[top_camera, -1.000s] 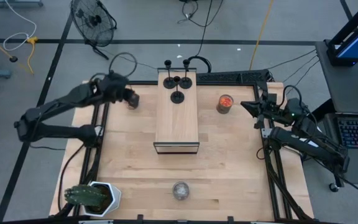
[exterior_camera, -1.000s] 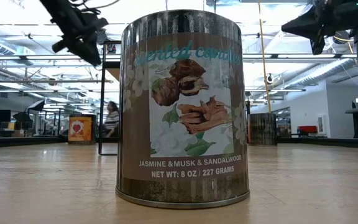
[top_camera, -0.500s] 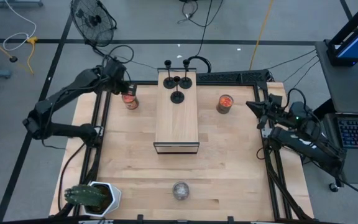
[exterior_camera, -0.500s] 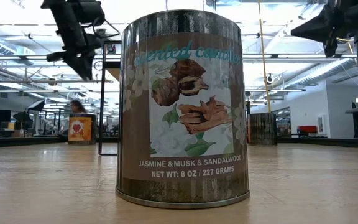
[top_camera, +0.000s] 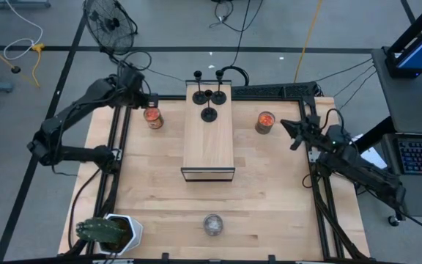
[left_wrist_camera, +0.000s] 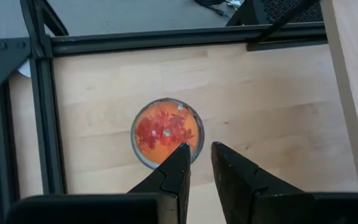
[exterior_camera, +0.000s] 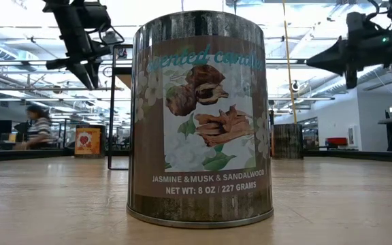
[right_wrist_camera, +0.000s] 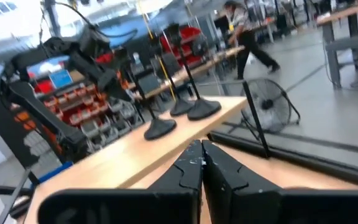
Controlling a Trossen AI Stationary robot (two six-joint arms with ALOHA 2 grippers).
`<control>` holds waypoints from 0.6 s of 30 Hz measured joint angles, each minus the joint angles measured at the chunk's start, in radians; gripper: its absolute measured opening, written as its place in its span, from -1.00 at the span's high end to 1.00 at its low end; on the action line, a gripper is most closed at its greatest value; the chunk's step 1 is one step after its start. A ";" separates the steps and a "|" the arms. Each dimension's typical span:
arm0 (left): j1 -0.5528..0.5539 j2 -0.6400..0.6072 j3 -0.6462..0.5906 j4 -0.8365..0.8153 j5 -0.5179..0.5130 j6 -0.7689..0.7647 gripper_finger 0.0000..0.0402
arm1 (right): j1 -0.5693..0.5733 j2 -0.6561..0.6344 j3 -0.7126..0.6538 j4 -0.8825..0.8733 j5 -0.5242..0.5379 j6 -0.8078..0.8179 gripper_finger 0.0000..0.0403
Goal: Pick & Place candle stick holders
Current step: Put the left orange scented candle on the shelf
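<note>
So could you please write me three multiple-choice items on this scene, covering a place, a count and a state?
1. Where do the candle stick holders stand?
A. on the far end of the raised wooden block
B. beside the cactus pot
C. on the floor

2. How many tins with orange-red tops are on the table?
A. one
B. two
C. four

3. What does the left gripper hold?
A. a holder
B. a tin
C. nothing

Answers: 1 A, all three stand together there. 2 B, one tin left of the block, another right. 3 C, its jaws hang empty above the left tin.
</note>
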 joint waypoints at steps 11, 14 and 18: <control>0.061 0.090 0.000 0.001 0.085 0.011 0.64 | 0.000 0.000 -0.068 0.091 0.003 0.026 1.00; 0.073 0.134 -0.001 0.002 0.099 0.039 0.64 | 0.000 0.000 -0.068 0.090 0.002 0.030 1.00; 0.081 0.169 -0.001 0.002 0.162 0.031 0.64 | 0.000 0.000 -0.068 0.090 0.000 0.034 1.00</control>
